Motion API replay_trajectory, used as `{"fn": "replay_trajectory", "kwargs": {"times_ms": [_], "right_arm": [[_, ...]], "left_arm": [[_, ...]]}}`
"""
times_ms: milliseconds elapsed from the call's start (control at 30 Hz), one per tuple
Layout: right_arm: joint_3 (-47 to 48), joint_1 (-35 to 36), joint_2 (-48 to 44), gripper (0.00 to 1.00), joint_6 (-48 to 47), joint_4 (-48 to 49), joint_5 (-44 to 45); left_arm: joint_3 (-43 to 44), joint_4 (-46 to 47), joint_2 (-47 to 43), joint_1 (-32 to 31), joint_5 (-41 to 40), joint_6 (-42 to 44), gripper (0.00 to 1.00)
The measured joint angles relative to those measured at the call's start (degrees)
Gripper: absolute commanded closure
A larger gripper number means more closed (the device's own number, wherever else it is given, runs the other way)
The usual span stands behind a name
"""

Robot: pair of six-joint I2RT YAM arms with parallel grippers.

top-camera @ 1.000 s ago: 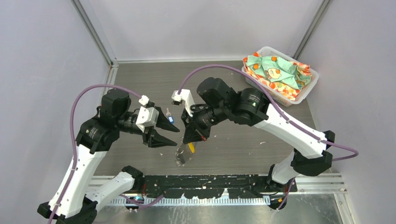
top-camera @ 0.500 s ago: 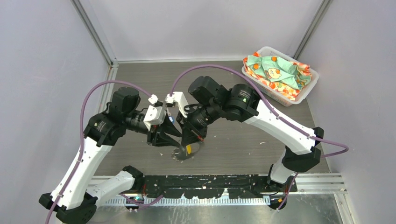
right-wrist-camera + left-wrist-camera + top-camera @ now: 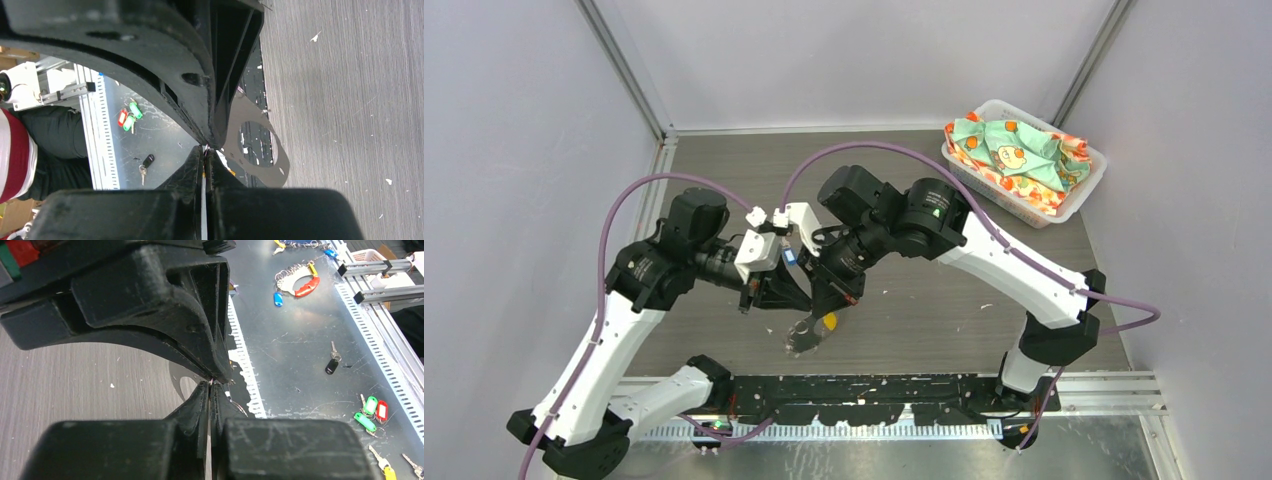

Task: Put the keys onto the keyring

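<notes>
The left arm reaches in from the near-left corner. The left gripper hangs above the dark wood-grain table, its jaws pressed together. A small glint of wire sits right at the tips, but I cannot tell what it belongs to. Past those fingers, the left wrist view shows a metal bench beyond the table edge with a red clip, a small blue tag and a black fob lying on it. Just behind the left gripper, between the two white wrist mounts, the blue key shows as a speck of blue, apart from the loop. I cannot tell whether it lies on the table. The keyring hangs below and between the two sets of fingertips, a floppy grey loop drooping toward the near edge. The right gripper comes down tip to tip with the left one. Its jaws are also closed tight, pinching the top of the keyring, whose grey band with its oval opening fills the space beyond the fingers in the right wrist view. The yellow key dangles at the loop's upper right, just under the right fingertips. The right arm stretches back to the near-right corner. In the far-right corner stands a white basket holding patterned cloth, well apart from everything else.
</notes>
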Motion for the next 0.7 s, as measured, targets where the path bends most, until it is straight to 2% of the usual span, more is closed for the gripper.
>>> {"fn": "replay_trajectory", "kwargs": {"times_ms": [100,233,300,333,533,700], "right_arm": [[0.61,0.11,0.44,0.99,-0.2,-0.63,-0.11],[0.5,0.17,0.24,0.82,0.09,-0.28,-0.17],[-2.49,0.13,-1.42,0.7,1.07,2.49,0.17],[-4.81,-0.04,-2.73,0.68,2.01,4.48,0.52],[-22.34,-3.76,-15.93,0.63,8.66,18.43,0.96],[-32.06,-5.35,-27.15,0.62,12.57,28.83,2.23]], "left_arm": [[0.15,-1.18,0.31,-0.44,-0.07,1.11,1.0],[0.57,-1.38,0.22,-0.76,-0.24,0.96,1.0],[0.09,0.33,-0.48,-0.92,-1.36,-1.73,1.0],[-0.57,1.6,-1.05,-1.11,-1.7,-3.41,1.0],[-9.55,18.58,-8.24,-1.46,-4.33,-20.41,1.0],[-11.43,31.93,-9.97,-1.46,-5.29,-32.63,1.0]]}}
